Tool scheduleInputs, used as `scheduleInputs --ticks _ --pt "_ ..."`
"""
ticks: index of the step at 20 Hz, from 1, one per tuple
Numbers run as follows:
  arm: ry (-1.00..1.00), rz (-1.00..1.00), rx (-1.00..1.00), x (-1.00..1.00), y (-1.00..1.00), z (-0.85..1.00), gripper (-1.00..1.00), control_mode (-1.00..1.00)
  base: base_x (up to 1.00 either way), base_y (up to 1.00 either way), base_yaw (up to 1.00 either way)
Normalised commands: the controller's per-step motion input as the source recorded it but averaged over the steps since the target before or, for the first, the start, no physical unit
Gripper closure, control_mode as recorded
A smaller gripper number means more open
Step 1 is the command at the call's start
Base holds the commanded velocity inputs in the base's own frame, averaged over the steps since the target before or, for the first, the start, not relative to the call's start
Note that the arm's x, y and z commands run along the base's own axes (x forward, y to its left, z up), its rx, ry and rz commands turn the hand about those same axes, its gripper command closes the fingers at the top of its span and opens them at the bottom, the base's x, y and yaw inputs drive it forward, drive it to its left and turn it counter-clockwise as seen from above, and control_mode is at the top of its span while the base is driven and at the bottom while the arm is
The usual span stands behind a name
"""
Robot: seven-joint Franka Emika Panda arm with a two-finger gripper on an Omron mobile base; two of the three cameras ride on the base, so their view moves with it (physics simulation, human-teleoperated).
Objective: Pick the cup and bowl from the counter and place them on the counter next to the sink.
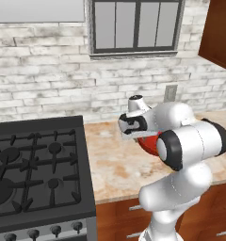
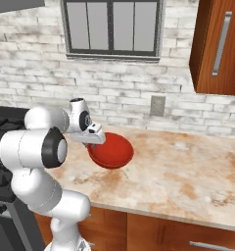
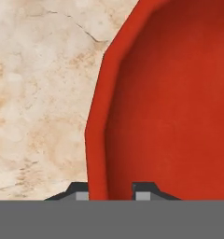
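The red bowl sits on the beige counter, a little right of the stove. My gripper is down at the bowl's left rim, one fingertip outside it and one inside. In the hand view the outer fingertip touches the bowl, while a small gap stays between the inner one and the wall. From the left base view my arm covers most of the bowl. The cup and the sink are out of view.
The black gas stove lies left of the bowl, close to my arm. A brick wall with an outlet backs the counter. A wooden wall cabinet hangs at the upper right. Bare counter stretches to the right of the bowl.
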Motion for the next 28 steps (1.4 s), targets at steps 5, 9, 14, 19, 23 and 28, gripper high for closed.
scheduleInputs --ticks 5,9,14,19,23,28 --pt "-0.01 0.05 -0.01 -0.26 0.04 0.86 1.0 -1.0 0.0 0.0 0.0" --pt "-0.01 0.08 -0.06 -0.3 0.22 0.72 1.0 -1.0 0.0 0.0 0.0" --pt "0.0 0.05 -0.14 -0.36 0.18 0.64 1.0 -1.0 0.0 0.0 0.0" --pt "0.0 0.0 -0.09 -0.52 0.33 0.62 1.0 -1.0 0.0 0.0 0.0" --pt "0.01 0.0 -0.05 -0.53 0.38 0.62 1.0 -1.0 0.0 0.0 0.0" --pt "0.0 0.0 -0.04 -0.55 0.46 0.37 1.0 -1.0 0.0 0.0 0.0"
